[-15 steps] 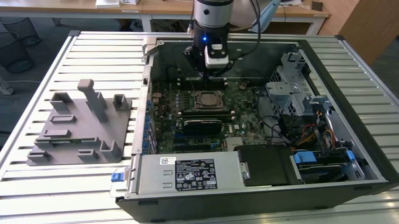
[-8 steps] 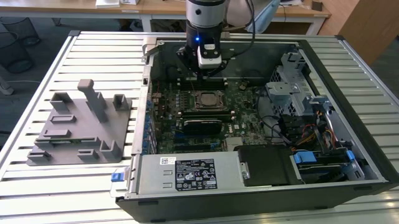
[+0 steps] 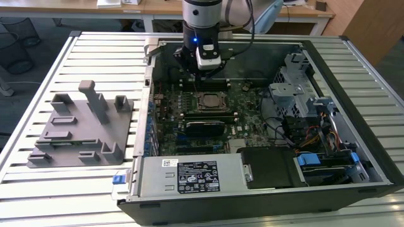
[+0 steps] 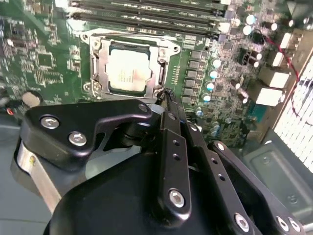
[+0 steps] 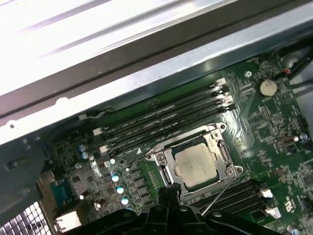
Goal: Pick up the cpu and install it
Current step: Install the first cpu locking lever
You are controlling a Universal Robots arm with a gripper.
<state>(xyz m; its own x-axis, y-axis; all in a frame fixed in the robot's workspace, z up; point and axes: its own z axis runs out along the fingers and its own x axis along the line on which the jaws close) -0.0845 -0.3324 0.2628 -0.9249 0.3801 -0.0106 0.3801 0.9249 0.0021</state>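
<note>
The cpu (image 3: 208, 100) lies flat in the metal-framed socket on the green motherboard (image 3: 252, 118), inside the open computer case. Its silvery top shows in both wrist views (image 4: 128, 72) (image 5: 195, 164). My gripper (image 3: 200, 79) hangs above the board, just behind the socket in the exterior view. In the second wrist view the black fingers meet at a narrow tip (image 4: 165, 94) beside a corner of the socket frame (image 4: 98, 58), with nothing between them. The same tip (image 5: 168, 190) sits next to the socket in the first wrist view. A thin wire lever (image 5: 220, 193) angles up from the socket's side.
Memory slots (image 5: 166, 115) run along the socket's far side, close to the case wall (image 5: 146, 63). A drive cage (image 3: 296, 94) and cables fill the exterior view's right. The power supply (image 3: 189, 175) sits at the front. A grey fixture (image 3: 82, 127) stands on the slatted table, left of the case.
</note>
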